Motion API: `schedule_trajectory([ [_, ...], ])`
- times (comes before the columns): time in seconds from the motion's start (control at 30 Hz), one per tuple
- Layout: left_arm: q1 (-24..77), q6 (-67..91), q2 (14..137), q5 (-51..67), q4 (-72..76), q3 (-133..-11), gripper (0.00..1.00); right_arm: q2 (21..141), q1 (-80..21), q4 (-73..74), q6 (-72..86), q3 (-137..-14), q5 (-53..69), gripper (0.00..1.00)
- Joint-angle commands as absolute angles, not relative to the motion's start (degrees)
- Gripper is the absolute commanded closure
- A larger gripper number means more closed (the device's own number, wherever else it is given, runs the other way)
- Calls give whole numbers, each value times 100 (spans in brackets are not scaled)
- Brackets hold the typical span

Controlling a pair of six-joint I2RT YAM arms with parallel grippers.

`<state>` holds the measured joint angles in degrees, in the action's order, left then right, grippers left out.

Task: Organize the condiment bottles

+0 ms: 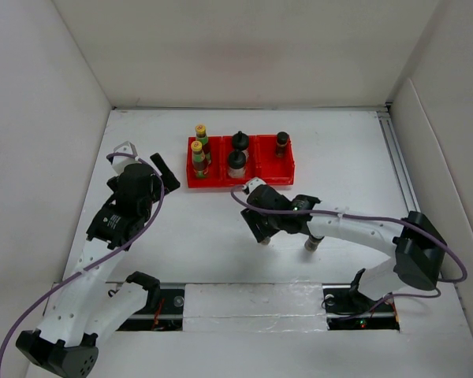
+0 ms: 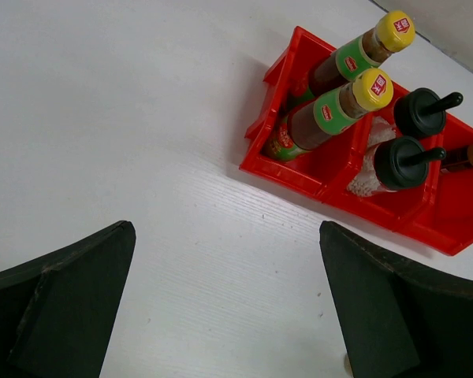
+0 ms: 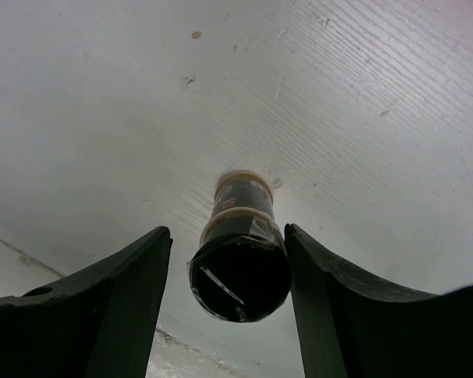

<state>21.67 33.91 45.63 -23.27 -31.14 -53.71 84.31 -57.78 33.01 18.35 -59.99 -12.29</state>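
In the top view the red tray (image 1: 221, 183) holds two yellow-capped bottles (image 1: 199, 144) in its left compartment. Two white jars with black lids (image 1: 237, 153) stand in the middle one and one dark-capped shaker (image 1: 281, 142) in the right one. My right gripper (image 1: 258, 228) is open and low over the table. Its jaws straddle a second dark-capped shaker (image 3: 240, 252) that stands upright on the table; the right finger is close to its cap and there is a gap on the left. A third shaker (image 1: 311, 244) stands beside the right arm. My left gripper (image 1: 167, 175) is open and empty, left of the tray.
The left wrist view shows the tray (image 2: 284, 169) with the yellow-capped bottles (image 2: 339, 106) and black-lidded jars (image 2: 398, 157) ahead to the right, and bare white table under the left gripper (image 2: 227, 228). White walls enclose the table on three sides.
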Motion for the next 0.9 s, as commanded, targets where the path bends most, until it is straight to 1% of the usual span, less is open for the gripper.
schedule_trajectory([
  [0.0,2153,3384,4544,-2356,-3067,-5449,1,8516,-5853,2953,2030,-5933,-1292,35],
  [0.23,2153,3375,4553,-2329,-3050,-5432,1,8429,-5906,2953,2171,-5687,-1450,43],
  [0.27,2153,3366,4553,-2329,-3050,-5440,1,8420,-5906,2953,2171,-5678,-1450,50],
  [0.3,2153,3375,4544,-2329,-3050,-5440,1,8394,-5906,2944,2180,-5678,-1468,55],
  [0.33,2153,3366,4544,-2329,-3050,-5432,1,8376,-5906,2970,2188,-5678,-1476,58],
  [0.43,2153,3366,4527,-2338,-3050,-5432,1,8271,-5906,3076,2189,-5800,-1547,76],
  [0.47,2153,3366,4526,-2347,-3050,-5432,1,8227,-5906,3094,2180,-5853,-1573,90],
  [0.5,2153,3375,4526,-2338,-3050,-5432,1,8122,-5906,3155,2145,-5993,-1608,100],
  [0.57,2153,3366,4500,-2347,-3050,-5432,1,8034,-5906,3251,2066,-6230,-1766,100],
  [0.67,2153,3375,4500,-2338,-3050,-5432,1,8042,-5758,3576,1829,-6897,-2038,100],
  [0.8,2153,3384,4474,-2355,-3059,-5432,1,8375,-5143,3973,1381,-7882,-2031,100],
  [0.87,2153,3384,4474,-2355,-3059,-5432,1,8665,-4686,3964,1205,-8357,-1715,100],
])
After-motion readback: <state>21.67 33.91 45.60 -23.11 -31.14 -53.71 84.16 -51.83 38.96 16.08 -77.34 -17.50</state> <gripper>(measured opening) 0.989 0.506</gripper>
